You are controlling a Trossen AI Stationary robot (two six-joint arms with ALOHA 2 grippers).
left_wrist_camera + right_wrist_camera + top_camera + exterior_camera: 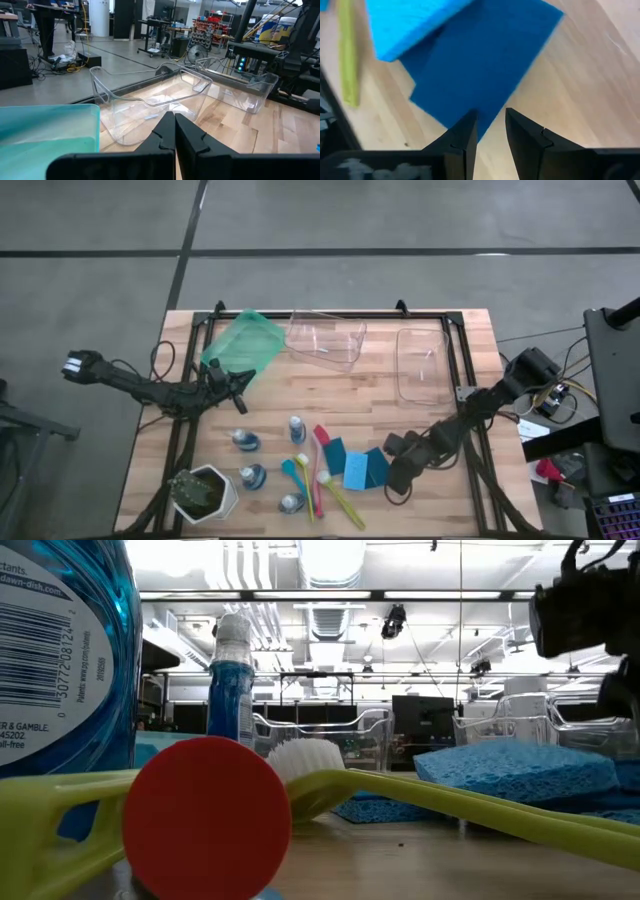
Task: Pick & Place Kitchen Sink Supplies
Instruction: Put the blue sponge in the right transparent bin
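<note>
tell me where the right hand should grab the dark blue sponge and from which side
Grip the free corner of the dark blue sponge that points toward the right hand, coming from above. It lies flat on the table, so only its thin edges offer opposing faces. The lighter blue sponge overlaps its far end, leaving the near corner clear. The fingers already straddle that corner, slightly open.

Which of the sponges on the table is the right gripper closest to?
The dark blue sponge: the right gripper hovers open at its edge. The light blue sponge overlaps it farther off, and the teal sponge lies beyond.
</note>
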